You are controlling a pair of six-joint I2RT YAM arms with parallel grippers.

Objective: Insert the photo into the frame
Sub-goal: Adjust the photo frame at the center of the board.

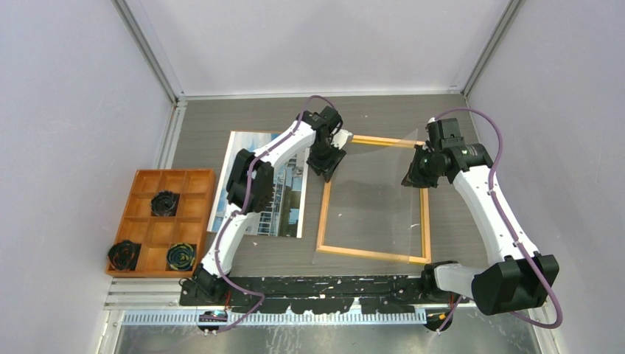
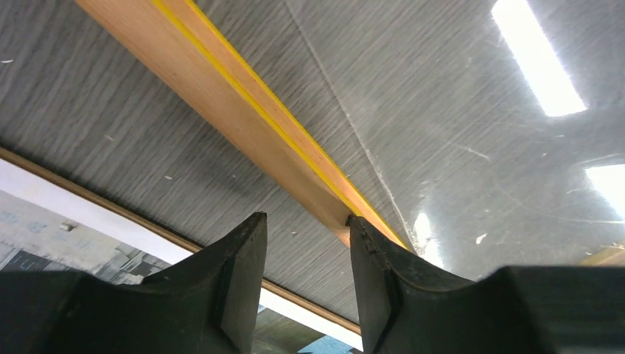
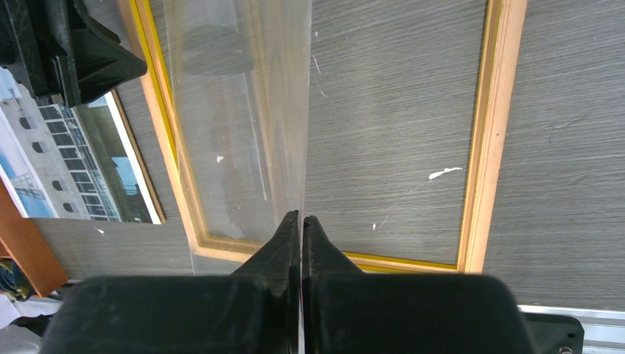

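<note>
Frame [image 1: 426, 221] lies back-up on the table, its rail right at one fingertip of the left gripper [image 2: 306, 221], whose jaws are half apart and gripping nothing. Photo [image 1: 289, 203] lies flat just outside those jaws. Right gripper [image 3: 301, 217] is pinched tight on the clear pane [image 3: 243, 110], which tilts up out of the frame.

Yellow, wood, grey grain
The frame [image 1: 325, 214] is showing pale wood with a yellow stripe ahead of the black left pincer [image 2: 306, 221]; beside it the photo [image 1: 291, 206] is showing blue sky and a white border; ahead of the black right pincer [image 3: 301, 217] the clear pane [image 3: 243, 110] is glinting over the grey streaked table [image 1: 243, 114].
</note>
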